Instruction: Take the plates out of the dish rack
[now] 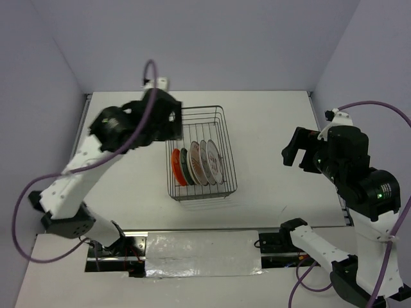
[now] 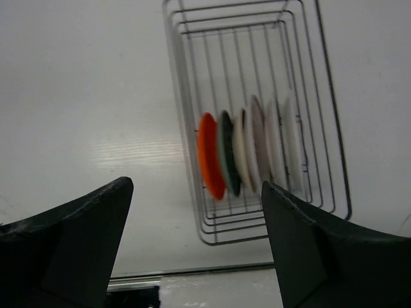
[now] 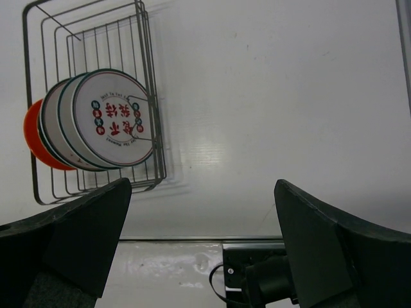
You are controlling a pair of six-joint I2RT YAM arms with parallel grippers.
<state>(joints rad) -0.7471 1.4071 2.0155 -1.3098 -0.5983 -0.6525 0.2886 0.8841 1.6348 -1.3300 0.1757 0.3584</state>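
Bench (image 1: 276,122) white, with a silvery strip (image 1: 202,253) at its near edge between the two arm bases. Farther in, right fingers (image 3: 321,250) spread wide, gripping nothing, raised well to the right of the dish rack (image 1: 202,122). Left fingers (image 2: 77,244) likewise parted and empty, raised by the rack's left side toward its far end. Dish rack mid-bench, long side running near to far. Six plates (image 1: 196,165) standing on edge in a tight row across its near half: orange plate (image 2: 210,156) leftmost, dark plate (image 2: 228,154) next, paler ones after, plate with red characters (image 3: 114,119) rightmost. Far half of rack showing only bare wire.
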